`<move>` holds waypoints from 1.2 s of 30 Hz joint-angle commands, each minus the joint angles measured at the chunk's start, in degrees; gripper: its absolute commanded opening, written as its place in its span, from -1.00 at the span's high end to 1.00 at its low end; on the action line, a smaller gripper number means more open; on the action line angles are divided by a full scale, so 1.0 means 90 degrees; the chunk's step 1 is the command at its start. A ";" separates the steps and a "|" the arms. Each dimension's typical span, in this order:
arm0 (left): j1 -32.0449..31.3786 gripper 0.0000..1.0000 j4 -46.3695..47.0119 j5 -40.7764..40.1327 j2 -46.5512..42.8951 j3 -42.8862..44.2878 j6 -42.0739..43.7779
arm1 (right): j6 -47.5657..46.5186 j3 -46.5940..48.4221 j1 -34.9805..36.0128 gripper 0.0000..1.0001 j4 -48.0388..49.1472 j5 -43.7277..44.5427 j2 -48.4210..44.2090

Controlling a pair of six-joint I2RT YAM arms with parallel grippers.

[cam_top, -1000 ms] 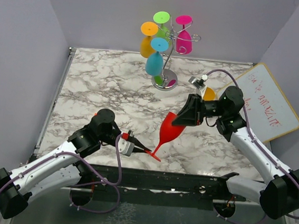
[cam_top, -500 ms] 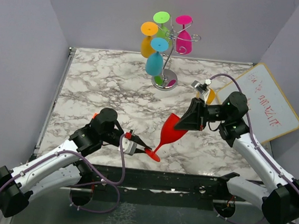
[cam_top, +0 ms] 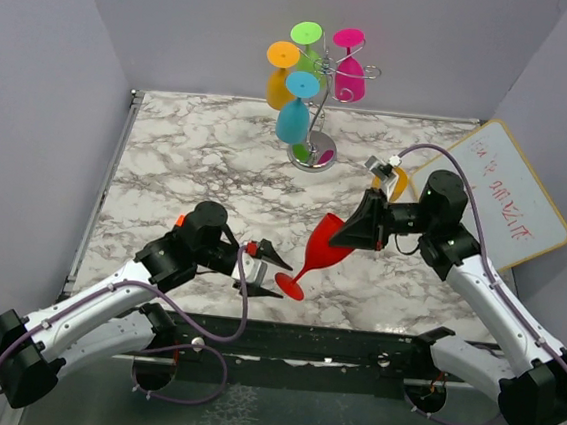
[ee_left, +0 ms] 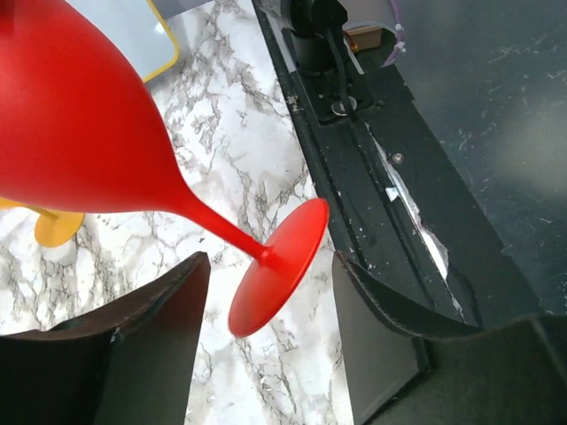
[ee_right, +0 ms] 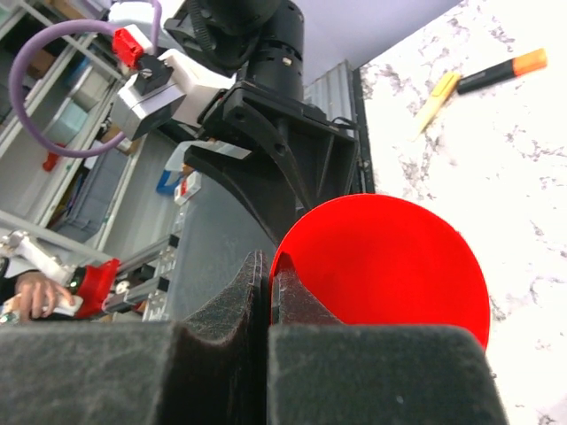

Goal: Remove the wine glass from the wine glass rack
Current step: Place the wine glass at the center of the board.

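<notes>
My L gripper [cam_top: 277,274] now opens off red wine glass [cam_top: 322,248] foot; R gripper [ee_right: 267,288] alone clamps rim, so handover looks done.

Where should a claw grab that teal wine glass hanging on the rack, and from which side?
Probably the bowl of the teal wine glass, approached from the near side. It hangs upside down on the wine glass rack, foot hooked on top, bowl lowest and nearest the arms. The hanging orange wine glass crowds its far left.
</notes>
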 commanded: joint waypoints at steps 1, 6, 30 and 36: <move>0.0007 -0.23 -0.0021 -0.0293 -0.0146 0.0019 0.0047 | -0.0789 0.0291 0.0027 0.99 -0.0929 0.0534 -0.0086; 0.0004 -0.98 0.0337 -0.0813 -0.0300 -0.0171 -0.0322 | -0.1619 0.0478 0.0027 0.99 -0.2191 0.2108 -0.0118; 0.0017 -0.98 0.0096 -0.7149 -0.0133 0.0506 -0.3899 | -0.1609 0.0489 0.0030 0.99 -0.4222 0.9291 -0.0625; 0.0017 -0.98 0.0395 -0.7313 -0.0420 0.0148 -0.3844 | -0.1326 0.0260 0.0032 0.99 -0.3510 0.9963 -0.0394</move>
